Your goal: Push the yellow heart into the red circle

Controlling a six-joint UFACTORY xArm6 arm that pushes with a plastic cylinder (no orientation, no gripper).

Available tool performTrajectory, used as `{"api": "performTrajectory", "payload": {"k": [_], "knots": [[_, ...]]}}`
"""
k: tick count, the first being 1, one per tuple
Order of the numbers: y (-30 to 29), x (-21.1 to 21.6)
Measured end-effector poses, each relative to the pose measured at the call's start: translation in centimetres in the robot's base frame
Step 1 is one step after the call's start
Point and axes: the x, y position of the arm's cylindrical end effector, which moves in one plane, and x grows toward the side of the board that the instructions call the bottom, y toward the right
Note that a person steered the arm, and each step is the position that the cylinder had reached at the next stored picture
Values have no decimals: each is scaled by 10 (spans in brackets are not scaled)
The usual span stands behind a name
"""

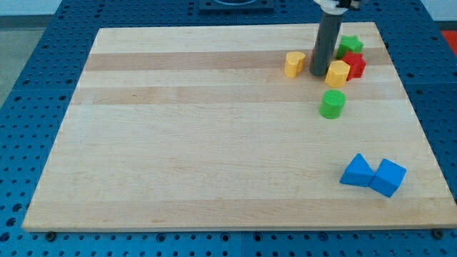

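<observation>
The yellow heart (294, 63) lies near the view's top, right of centre. My tip (318, 73) stands just to its right, in the gap between the heart and a yellow pentagon-like block (337, 73). A red block (355, 65) sits right behind that yellow block and touches it. It is partly hidden, but I can make out its star shape. The tip seems to be close against the yellow pentagon's left side and a small gap away from the heart.
A green star (349, 46) sits just above the red block near the board's top edge. A green circle (332, 104) lies below the tip. A blue triangle (356, 171) and a blue cube (389, 177) touch each other at the lower right. The wooden board (178, 143) lies on a blue perforated table.
</observation>
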Motion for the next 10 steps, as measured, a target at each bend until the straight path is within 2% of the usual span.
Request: {"api": "performTrajectory", "payload": {"k": [2, 3, 4, 5, 6, 7, 9, 10], "knots": [[-2, 2], [-14, 35], [-35, 59], [-78, 57], [-94, 2], [-92, -6], [-32, -38], [-19, -44]]}}
